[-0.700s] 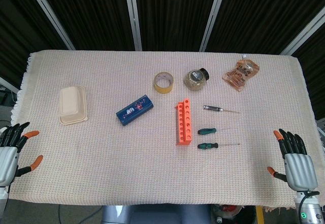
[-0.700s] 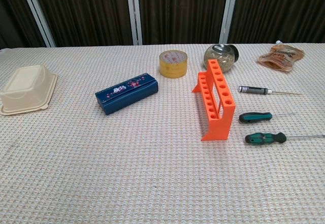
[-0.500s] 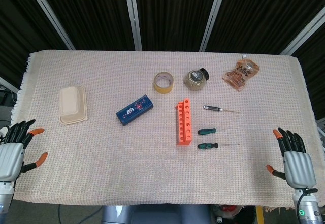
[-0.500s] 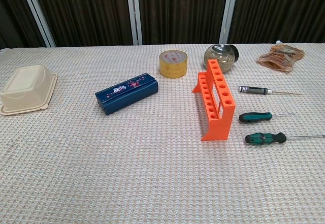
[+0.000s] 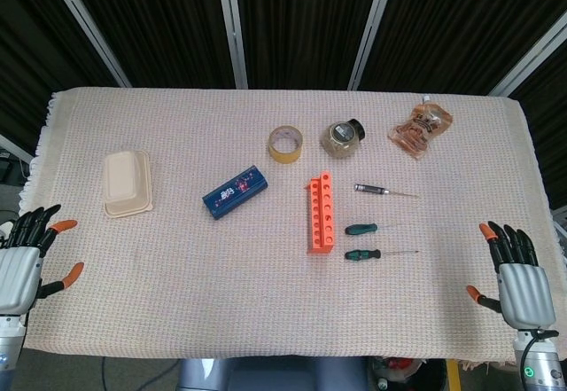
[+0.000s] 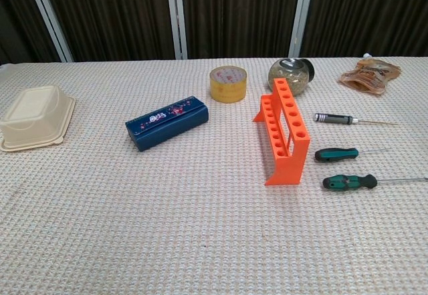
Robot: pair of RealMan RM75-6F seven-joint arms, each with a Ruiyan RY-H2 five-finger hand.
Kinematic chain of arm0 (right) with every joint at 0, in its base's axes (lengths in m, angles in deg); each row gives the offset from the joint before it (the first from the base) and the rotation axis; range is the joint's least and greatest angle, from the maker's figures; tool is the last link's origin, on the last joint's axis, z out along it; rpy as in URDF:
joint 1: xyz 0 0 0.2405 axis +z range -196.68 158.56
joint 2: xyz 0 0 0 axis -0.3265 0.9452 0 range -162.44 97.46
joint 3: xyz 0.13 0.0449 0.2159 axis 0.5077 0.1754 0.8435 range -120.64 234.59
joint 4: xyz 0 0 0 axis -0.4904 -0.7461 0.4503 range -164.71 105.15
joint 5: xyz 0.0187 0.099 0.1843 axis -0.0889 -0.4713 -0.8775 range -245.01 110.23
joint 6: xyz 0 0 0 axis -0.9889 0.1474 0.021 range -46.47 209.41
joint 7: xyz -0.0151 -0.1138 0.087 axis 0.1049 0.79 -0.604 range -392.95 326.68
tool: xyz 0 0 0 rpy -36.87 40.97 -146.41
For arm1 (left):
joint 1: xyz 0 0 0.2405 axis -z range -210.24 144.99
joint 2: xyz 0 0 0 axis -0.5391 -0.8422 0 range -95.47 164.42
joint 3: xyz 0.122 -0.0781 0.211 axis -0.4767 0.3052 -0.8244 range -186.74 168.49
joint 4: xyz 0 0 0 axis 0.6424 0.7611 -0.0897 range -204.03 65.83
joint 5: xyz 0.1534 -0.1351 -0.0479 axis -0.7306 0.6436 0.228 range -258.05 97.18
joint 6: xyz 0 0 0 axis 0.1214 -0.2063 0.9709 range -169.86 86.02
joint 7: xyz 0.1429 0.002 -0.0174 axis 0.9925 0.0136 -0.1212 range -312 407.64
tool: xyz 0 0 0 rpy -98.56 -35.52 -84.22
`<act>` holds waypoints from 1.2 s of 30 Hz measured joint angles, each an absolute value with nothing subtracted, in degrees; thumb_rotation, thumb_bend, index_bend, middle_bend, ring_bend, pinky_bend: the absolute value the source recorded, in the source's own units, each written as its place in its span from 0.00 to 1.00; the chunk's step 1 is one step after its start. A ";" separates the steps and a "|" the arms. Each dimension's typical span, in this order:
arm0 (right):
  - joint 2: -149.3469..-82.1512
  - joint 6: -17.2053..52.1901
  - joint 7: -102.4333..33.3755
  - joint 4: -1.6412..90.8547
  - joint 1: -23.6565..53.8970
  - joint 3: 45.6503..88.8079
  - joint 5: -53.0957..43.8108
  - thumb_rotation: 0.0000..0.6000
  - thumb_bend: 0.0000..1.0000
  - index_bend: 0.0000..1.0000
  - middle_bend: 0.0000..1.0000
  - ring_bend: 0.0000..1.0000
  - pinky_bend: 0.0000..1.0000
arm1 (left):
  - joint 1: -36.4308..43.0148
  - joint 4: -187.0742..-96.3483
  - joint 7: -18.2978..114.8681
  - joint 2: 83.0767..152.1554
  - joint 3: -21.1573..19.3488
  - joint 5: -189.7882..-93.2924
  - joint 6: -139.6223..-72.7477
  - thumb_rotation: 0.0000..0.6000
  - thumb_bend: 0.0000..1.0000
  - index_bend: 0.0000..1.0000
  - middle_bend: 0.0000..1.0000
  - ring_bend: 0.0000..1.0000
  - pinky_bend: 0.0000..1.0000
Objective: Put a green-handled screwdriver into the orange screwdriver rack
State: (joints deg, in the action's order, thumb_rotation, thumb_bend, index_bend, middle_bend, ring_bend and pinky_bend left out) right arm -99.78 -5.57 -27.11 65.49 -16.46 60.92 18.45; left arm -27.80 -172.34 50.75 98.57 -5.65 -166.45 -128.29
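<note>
The orange screwdriver rack (image 5: 321, 212) (image 6: 283, 132) stands upright in the middle of the table, its holes empty. Two green-handled screwdrivers lie just right of it: one (image 5: 361, 229) (image 6: 337, 153) closer to the rack's middle, the other (image 5: 363, 254) (image 6: 350, 182) nearer the front. A black-handled screwdriver (image 5: 372, 189) (image 6: 333, 118) lies behind them. My left hand (image 5: 22, 262) hovers open at the table's front-left edge. My right hand (image 5: 516, 283) is open at the front-right edge, far from the screwdrivers. Neither hand appears in the chest view.
Behind the rack sit a yellow tape roll (image 5: 285, 143), a glass jar (image 5: 342, 137) and a snack pouch (image 5: 422, 129). A blue case (image 5: 235, 191) lies left of the rack, and a cream lidded box (image 5: 127, 183) further left.
Both hands shifted slightly: the left hand drifted a little toward the table, the right hand rose slightly. Nothing on the table moved.
</note>
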 measured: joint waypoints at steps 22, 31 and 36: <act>-97.32 1.43 -24.79 69.41 -11.56 59.98 22.95 1.00 0.09 0.33 0.13 0.00 0.03 | -28.61 -173.23 49.59 96.17 -5.41 -168.20 -130.89 1.00 0.26 0.25 0.06 0.02 0.00; -97.13 14.73 -11.49 75.71 -2.74 62.92 16.03 1.00 0.20 0.35 0.14 0.00 0.04 | -28.11 -172.88 49.37 96.31 -5.32 -167.70 -129.92 1.00 0.26 0.25 0.05 0.01 0.00; -99.31 20.83 -9.37 76.16 2.74 65.24 9.90 1.00 0.24 0.36 0.14 0.00 0.04 | -27.87 -172.62 49.38 96.21 -5.02 -167.36 -129.76 1.00 0.26 0.25 0.05 0.01 0.00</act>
State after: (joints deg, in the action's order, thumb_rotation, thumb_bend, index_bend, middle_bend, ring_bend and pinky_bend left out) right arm -99.31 20.83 -9.37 76.16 2.74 65.24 9.90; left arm -27.87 -172.62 49.38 96.21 -5.02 -167.36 -129.76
